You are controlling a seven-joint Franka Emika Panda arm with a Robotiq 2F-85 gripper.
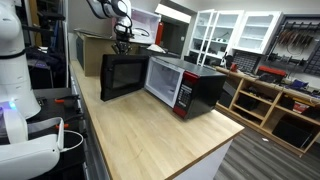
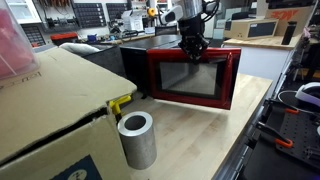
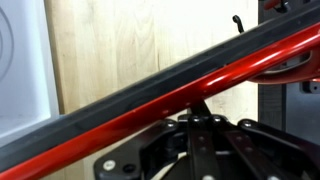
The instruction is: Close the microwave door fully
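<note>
The microwave [image 1: 192, 86] stands on a wooden counter, black on top with a red front. Its door [image 1: 122, 76] stands swung wide open, with the black inner face towards the camera in one exterior view and the red-framed outer face [image 2: 195, 78] towards it in another. My gripper [image 1: 122, 46] hangs above the door's top edge, fingers pointing down, in both exterior views [image 2: 192, 55]. In the wrist view the red and black top edge of the door [image 3: 150, 95] runs diagonally, and the gripper's [image 3: 203, 108] fingers look shut, with the tip at that edge.
A brown cardboard box [image 2: 50, 100] fills the near left of one exterior view, with a grey metal cylinder [image 2: 137, 140] beside it. Another box [image 1: 92, 48] stands behind the door. The wooden counter [image 1: 160, 135] extends towards the camera. A white machine [image 1: 15, 80] stands at its left.
</note>
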